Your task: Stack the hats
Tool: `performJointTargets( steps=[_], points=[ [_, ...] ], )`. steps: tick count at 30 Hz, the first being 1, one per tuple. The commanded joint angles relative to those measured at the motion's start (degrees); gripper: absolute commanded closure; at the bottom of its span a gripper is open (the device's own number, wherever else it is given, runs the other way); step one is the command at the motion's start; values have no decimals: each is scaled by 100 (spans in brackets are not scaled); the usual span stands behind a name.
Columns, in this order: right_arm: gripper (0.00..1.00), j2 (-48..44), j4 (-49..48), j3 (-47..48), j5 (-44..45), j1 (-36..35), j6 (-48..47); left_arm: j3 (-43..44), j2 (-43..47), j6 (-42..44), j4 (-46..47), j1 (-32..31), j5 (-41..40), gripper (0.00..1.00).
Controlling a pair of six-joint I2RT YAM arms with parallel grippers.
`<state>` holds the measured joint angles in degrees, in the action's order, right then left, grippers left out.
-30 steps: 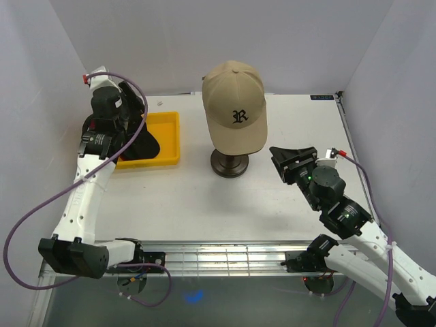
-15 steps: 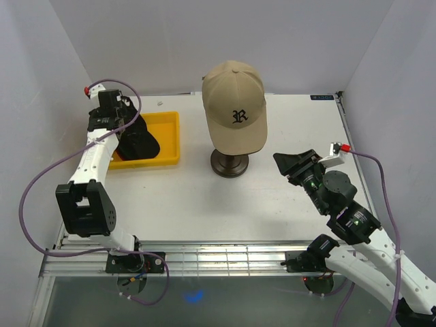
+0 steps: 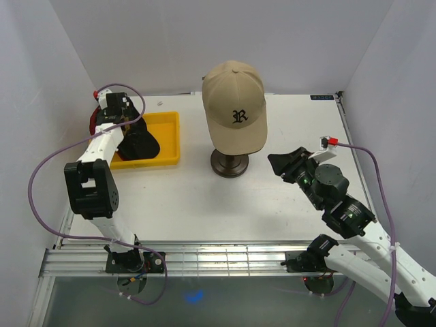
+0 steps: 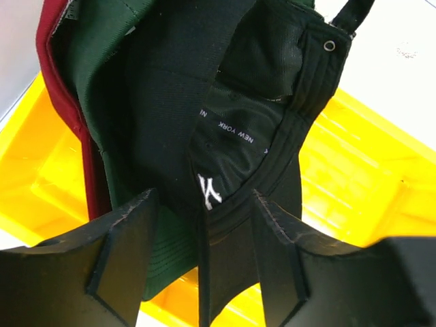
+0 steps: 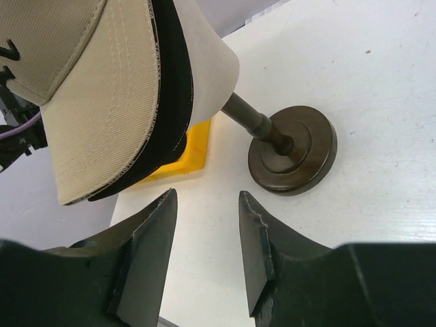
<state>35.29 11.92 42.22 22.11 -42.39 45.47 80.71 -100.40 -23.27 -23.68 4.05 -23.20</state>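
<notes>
Tan cap (image 3: 235, 109) sits over a black cap (image 5: 170, 102) on the dummy head (image 5: 208, 61).
Nearest, the right gripper (image 5: 206, 197) is spread and empty, well apart from the stand (image 5: 293, 150). Farther left, the left gripper (image 4: 204, 194), jaws spread, straddles the NY cap (image 4: 238, 122). That cap nests in the green cap (image 4: 102, 54) and red cap (image 4: 58, 82) over the yellow tray (image 3: 170, 136) by the table (image 3: 204, 204) edge.

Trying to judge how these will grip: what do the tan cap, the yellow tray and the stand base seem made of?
Tan cap: woven cotton-like twill, matte; fine ribbed weave and stitch rows on the brim. Yellow tray: likely moulded plastic, smooth with soft sheen. Stand base: probably dark metal, concentric rings and dull shine, though painted wood is possible.
</notes>
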Motion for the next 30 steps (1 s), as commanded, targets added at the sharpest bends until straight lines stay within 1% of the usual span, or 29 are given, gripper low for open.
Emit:
performJointTargets(
  steps=[1,4,7,8,10,14,17,18,20,30],
  points=[
    [53,92,-243,226,-84,3,-188,7,29,15,171,43,-35,35],
    [53,136,-331,182,-136,12,-179,-142,64,-29,215,43,-44,36],
    [53,206,-410,164,-224,12,-188,-187,12,-11,233,43,-44,40],
    [52,224,-427,173,-251,12,-179,-196,3,-11,232,43,-9,43],
    [53,277,-428,173,-295,12,-188,-231,-23,-11,233,43,26,46],
    [53,321,-445,190,-347,12,-188,-257,-59,-37,241,43,123,55],
    [53,330,-463,199,-383,3,-214,-231,-41,-73,206,43,193,73],
    [53,330,-472,217,-391,12,-223,-187,-32,-73,189,51,228,84],
    [54,330,-480,226,-400,12,-249,-135,3,-73,127,43,281,99],
    [59,567,-454,542,-830,3,-785,533,284,33,-286,43,694,100]
  ],
)
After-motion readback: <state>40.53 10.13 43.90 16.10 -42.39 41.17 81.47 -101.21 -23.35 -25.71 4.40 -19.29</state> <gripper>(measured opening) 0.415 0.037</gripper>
